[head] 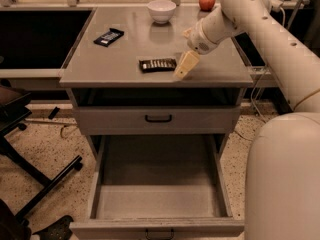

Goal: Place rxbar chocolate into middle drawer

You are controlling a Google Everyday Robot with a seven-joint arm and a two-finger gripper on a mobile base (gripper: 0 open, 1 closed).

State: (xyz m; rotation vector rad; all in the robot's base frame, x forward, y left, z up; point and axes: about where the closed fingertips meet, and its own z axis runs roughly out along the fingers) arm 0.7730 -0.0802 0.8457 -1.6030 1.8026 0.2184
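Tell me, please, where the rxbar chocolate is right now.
In the camera view, the rxbar chocolate lies flat near the front edge of the cabinet top, just left of the tool and above the open middle drawer.

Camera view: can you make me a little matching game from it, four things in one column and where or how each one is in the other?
1. rxbar chocolate
2. white bowl
3. middle drawer
4. gripper

A. pulled wide open
B. at the back of the cabinet top
C. lying flat near the top's front edge
D. angled down just right of the bar

Pairs: 1-C, 2-B, 3-A, 4-D.
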